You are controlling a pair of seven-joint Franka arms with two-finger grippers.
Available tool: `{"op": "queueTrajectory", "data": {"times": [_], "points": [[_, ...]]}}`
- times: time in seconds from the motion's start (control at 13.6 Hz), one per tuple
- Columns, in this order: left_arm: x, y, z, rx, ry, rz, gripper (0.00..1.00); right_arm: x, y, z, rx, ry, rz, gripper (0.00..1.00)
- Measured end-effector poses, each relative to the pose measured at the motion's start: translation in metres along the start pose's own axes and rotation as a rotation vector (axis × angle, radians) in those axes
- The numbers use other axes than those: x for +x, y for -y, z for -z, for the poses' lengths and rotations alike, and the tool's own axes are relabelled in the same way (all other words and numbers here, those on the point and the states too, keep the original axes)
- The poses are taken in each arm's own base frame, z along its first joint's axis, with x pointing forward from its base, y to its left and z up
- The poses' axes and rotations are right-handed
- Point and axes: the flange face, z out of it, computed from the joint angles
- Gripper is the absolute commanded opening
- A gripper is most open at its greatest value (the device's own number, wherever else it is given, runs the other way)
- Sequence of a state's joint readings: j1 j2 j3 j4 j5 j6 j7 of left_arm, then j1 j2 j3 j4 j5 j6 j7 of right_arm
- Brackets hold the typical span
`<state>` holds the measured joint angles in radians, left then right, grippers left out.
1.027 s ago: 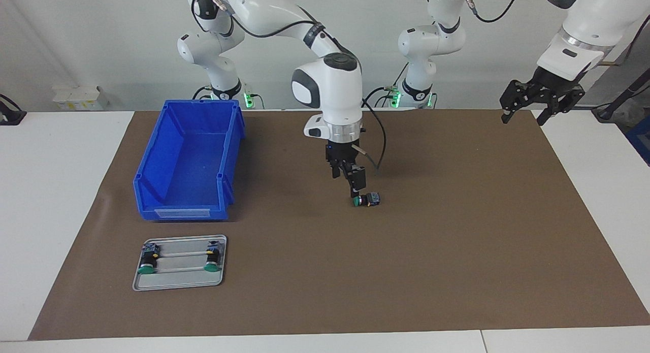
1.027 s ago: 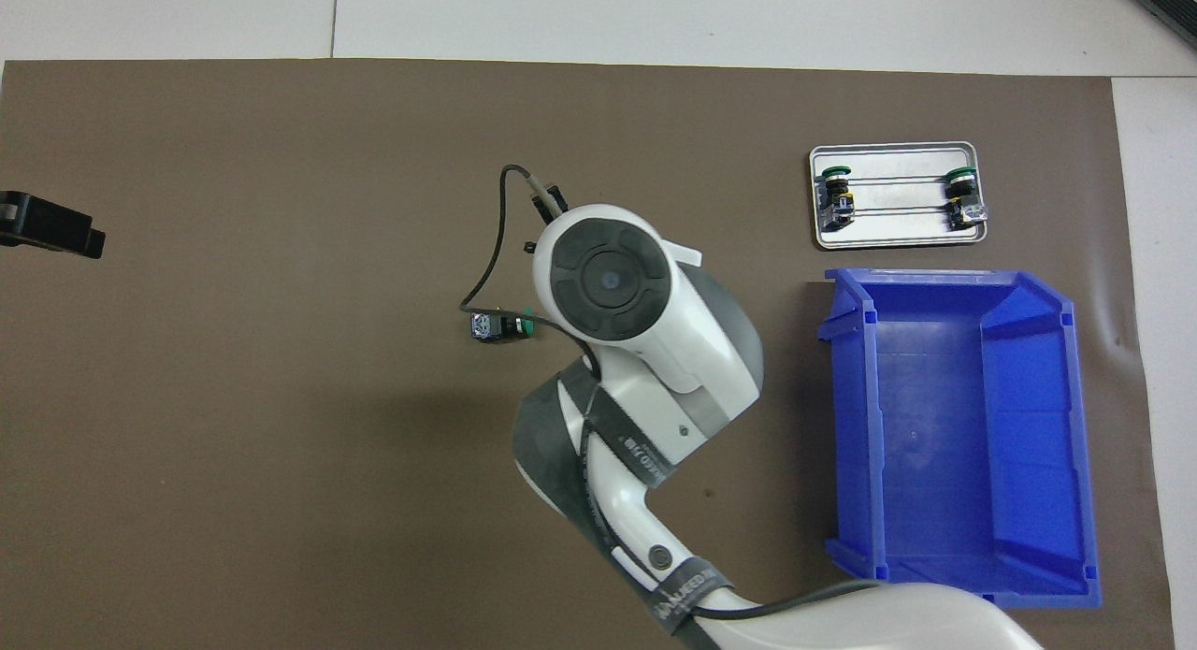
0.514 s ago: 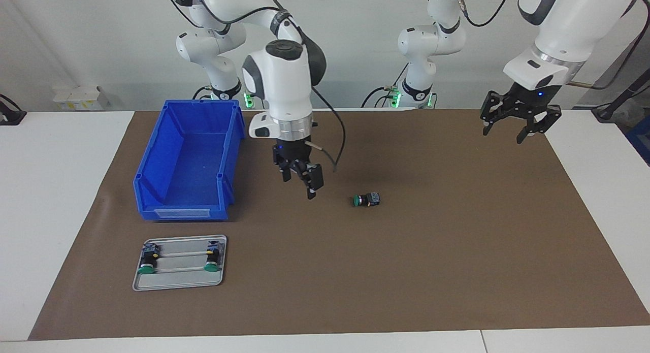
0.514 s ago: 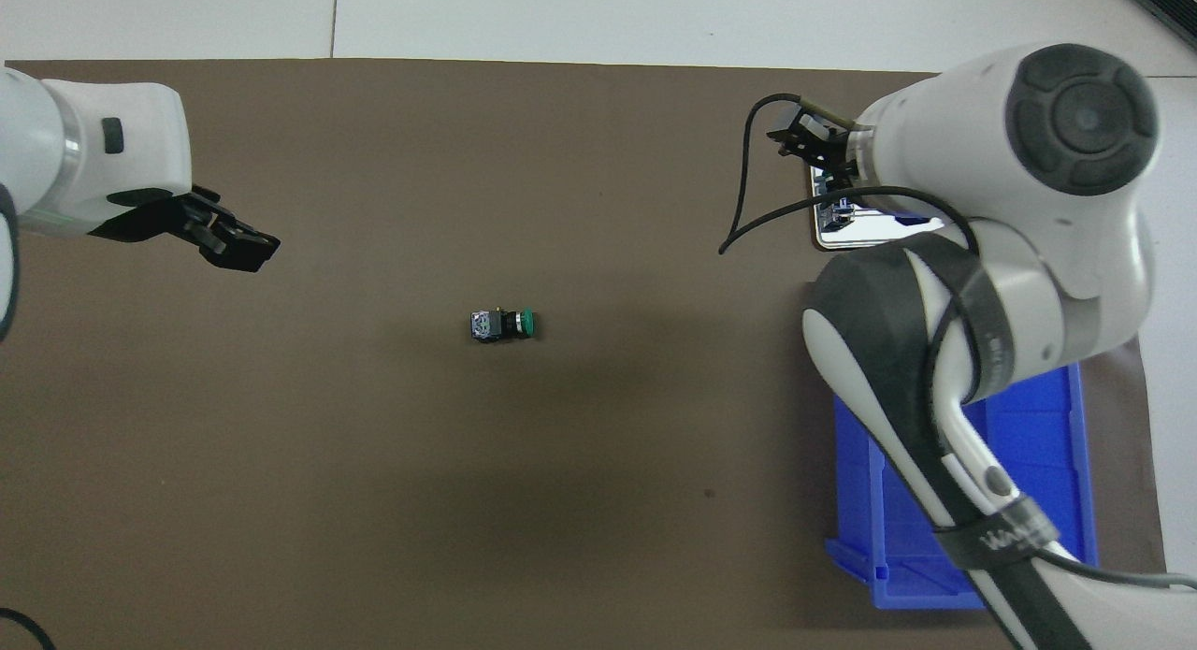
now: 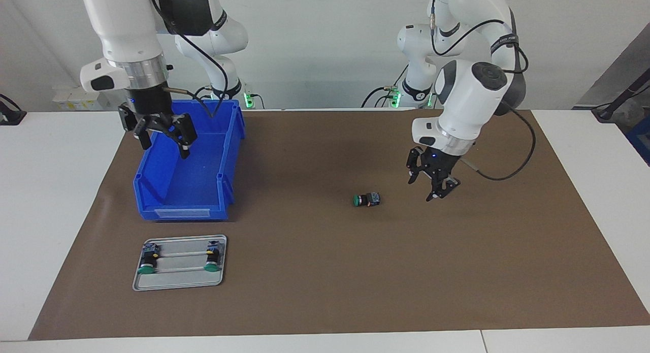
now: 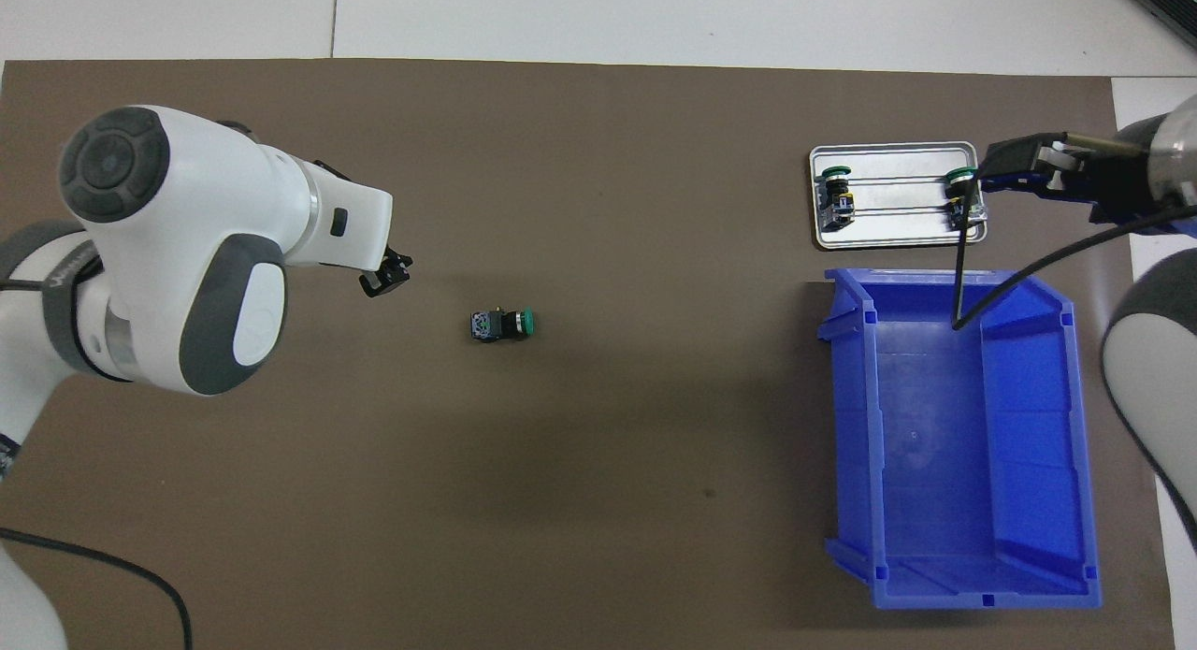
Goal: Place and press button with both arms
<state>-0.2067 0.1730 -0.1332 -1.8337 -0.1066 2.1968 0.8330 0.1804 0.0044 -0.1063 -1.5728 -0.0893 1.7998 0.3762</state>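
Observation:
The button (image 5: 366, 199) (image 6: 502, 325) lies on its side on the brown mat (image 5: 355, 271), green cap pointing toward the right arm's end of the table. Nothing touches it. My left gripper (image 5: 427, 187) (image 6: 385, 280) hangs low over the mat, a short way from the button toward the left arm's end. Its fingers are apart and hold nothing. My right gripper (image 5: 165, 145) is raised over the blue bin (image 5: 188, 160), open and empty.
A metal tray (image 5: 179, 282) (image 6: 896, 238) holding two more green-capped buttons lies farther from the robots than the open blue bin (image 6: 954, 435). A black cable from the right wrist loops above the bin. White table borders the mat.
The right gripper left the button lying on the mat, rose and swung over the blue bin. The left arm came in from its end and lowered close to the button, its fingers narrowing a little.

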Motion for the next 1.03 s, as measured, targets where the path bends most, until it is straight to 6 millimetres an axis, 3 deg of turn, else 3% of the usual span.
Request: {"op": "queueTrajectory", "data": {"times": [0.15, 0.29, 0.73, 1.03], "points": [[0.009, -0.017, -0.022, 0.008, -0.012, -0.104, 0.61, -0.017, -0.021, 0.029, -0.010, 0.047, 0.031, 1.00], [0.018, -0.026, -0.047, 0.003, -0.016, -0.217, 0.60, -0.035, -0.033, 0.042, -0.026, 0.130, 0.164, 1.00], [0.037, -0.047, -0.113, -0.015, -0.021, -0.415, 0.58, -0.035, -0.037, 0.022, -0.022, 0.200, 0.217, 1.00], [0.042, -0.057, -0.129, -0.031, -0.013, -0.440, 0.59, -0.036, -0.040, 0.014, 0.010, 0.227, 0.199, 1.00]]}}
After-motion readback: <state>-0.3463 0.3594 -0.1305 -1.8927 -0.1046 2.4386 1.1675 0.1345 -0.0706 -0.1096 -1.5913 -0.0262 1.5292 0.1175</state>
